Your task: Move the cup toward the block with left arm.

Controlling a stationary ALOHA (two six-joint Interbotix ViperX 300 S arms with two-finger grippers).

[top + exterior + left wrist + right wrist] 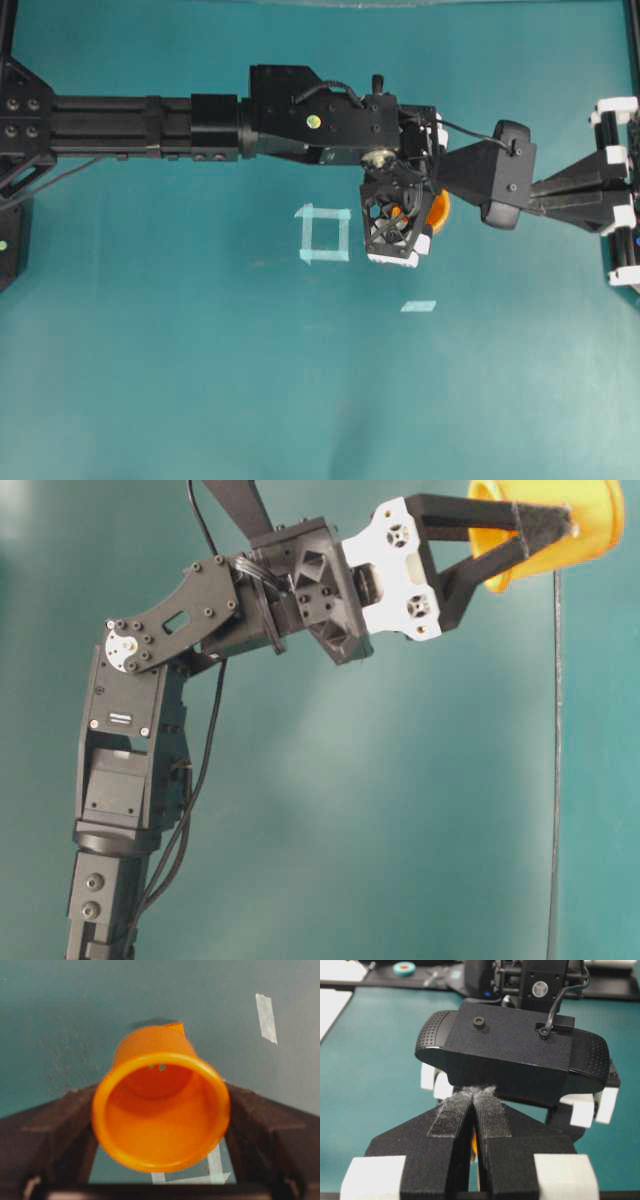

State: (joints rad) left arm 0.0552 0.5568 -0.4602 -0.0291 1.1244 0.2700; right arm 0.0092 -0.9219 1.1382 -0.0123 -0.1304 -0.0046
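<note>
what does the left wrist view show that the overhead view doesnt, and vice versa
Only the left wrist view looks into the cup's open mouth, with the block's corner peeking out behind it. Only the overhead view shows the whole left arm, the right gripper parked close by, and the entire tape square. Both show the cup clamped in the left gripper above the teal table, plus a loose tape strip.
</note>
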